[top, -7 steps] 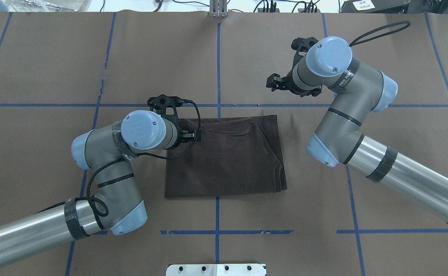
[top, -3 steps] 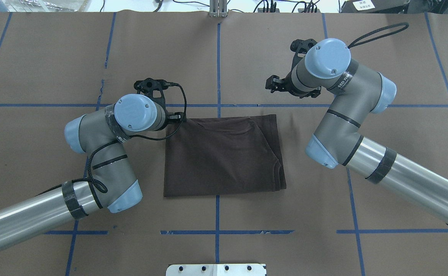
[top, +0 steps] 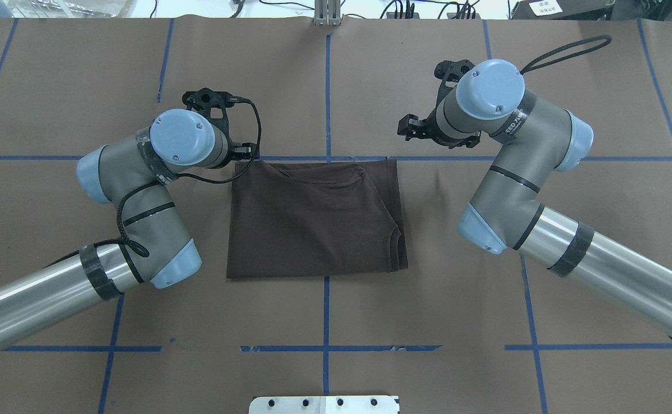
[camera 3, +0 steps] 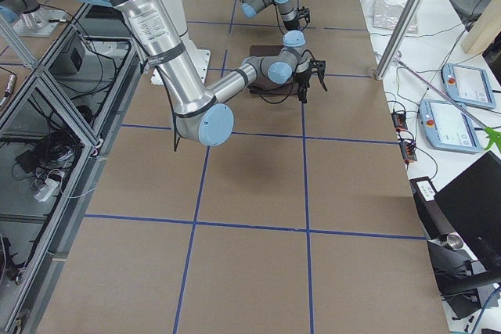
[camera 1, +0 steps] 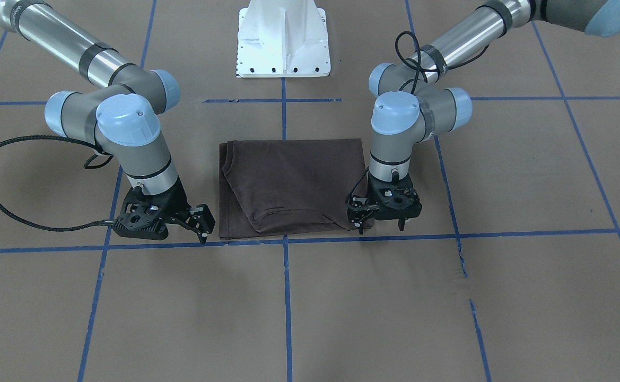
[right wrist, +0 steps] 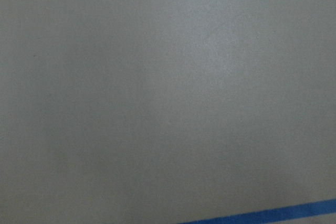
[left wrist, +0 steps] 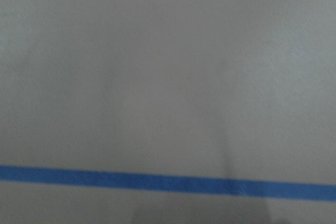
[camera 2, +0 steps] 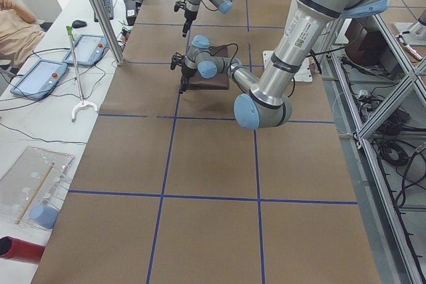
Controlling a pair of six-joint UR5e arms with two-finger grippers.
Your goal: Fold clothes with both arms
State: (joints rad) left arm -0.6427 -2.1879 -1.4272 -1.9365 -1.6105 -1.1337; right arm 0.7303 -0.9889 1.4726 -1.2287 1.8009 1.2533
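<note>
The dark brown T-shirt (top: 313,224) lies folded into a flat rectangle at the table's middle, its collar toward the far edge; it also shows in the front view (camera 1: 294,180). My left gripper (camera 1: 380,228) slants down at the shirt's far left corner. Its jaws stand apart, and one finger (top: 244,151) touches that corner. My right gripper (top: 409,125) is open and empty, tilted above bare paper beyond the shirt's far right corner (camera 1: 202,228). Both wrist views show only brown paper and blue tape.
Brown paper with a grid of blue tape lines (top: 325,348) covers the table. The white pedestal base (camera 1: 283,42) stands at the robot's side. A black cable loop (camera 1: 2,175) hangs off the right arm. Tablets (camera 2: 40,74) lie beyond the table's far edge.
My left gripper moved left and away, from over the shirt to its far left corner. The whole shirt slid left and away with it. The right arm barely moved.
</note>
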